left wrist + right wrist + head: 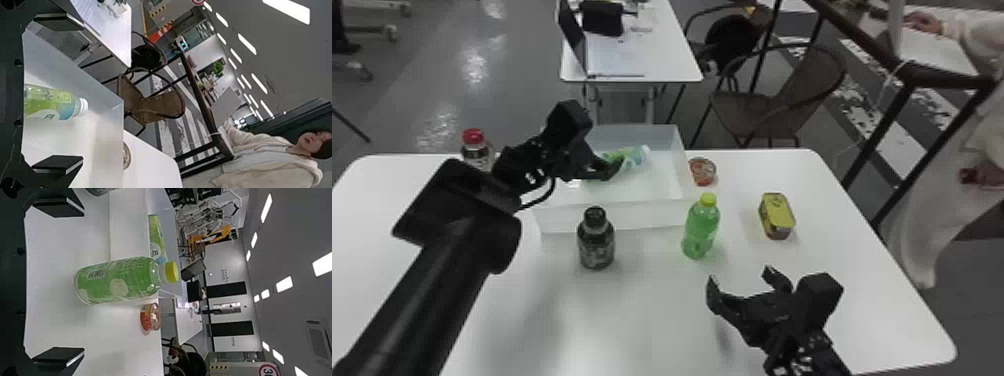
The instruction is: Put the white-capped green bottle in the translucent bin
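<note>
The white-capped green bottle (632, 156) lies on its side inside the translucent bin (612, 215), its cap toward the bin's right wall. My left gripper (616, 167) is over the bin, close by the bottle. In the left wrist view, my left gripper (83, 93) stands open, and the bottle (51, 102) lies beyond its spread fingers, not gripped. Over the table's right part, my right gripper (739, 275) is open and holds nothing. The right wrist view has my right gripper (84, 282) facing a yellow-capped green bottle (117, 281).
A dark bottle (596, 240) and the yellow-capped green bottle (701, 230) stand before the bin. Right of it are a round can (702, 171) and a yellow-topped tin (777, 215). A red-capped bottle (475, 150) stands behind my left arm.
</note>
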Controlling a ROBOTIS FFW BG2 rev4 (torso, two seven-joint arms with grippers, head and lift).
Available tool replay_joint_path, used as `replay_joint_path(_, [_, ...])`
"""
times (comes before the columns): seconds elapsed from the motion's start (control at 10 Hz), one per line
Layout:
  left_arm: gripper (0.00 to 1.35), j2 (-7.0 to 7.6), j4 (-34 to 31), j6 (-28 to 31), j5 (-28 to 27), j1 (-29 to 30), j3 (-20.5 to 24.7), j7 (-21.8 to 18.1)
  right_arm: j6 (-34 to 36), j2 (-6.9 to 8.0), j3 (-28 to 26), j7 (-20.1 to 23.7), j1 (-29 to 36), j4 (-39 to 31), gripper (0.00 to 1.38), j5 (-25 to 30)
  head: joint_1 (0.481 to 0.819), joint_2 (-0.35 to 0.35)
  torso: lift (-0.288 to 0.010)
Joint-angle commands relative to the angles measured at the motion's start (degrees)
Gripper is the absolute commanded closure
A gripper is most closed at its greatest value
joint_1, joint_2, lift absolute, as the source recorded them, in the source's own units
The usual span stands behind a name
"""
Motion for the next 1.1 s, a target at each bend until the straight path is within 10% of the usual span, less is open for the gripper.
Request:
replay_joint_path(0.0, [0.09,-0.24,-10.35,0.99,2.91,8.00,4.64,0.96,0.08,-0.20,-0.03,0.00,0.50,-0.73,0.06,0.07,0.695,-0.120,-0.091])
replay_joint_path(0.6, [0.10,-0.24,-32.94,-4.73,26.28,40.70,10.18,17.92,0.52,-1.69,-1.96,-1.40,2.61,-4.42,0.06,0.16,0.695,-0.023,-0.091])
replay_joint_path(1.0, [0.09,-0.24,-38.65,-12.02,28.83,57.13,12.82,30.84,0.52,-1.78,-3.01,-2.81,5.42,-6.70,0.06,-0.10,0.695,0.080,-0.091])
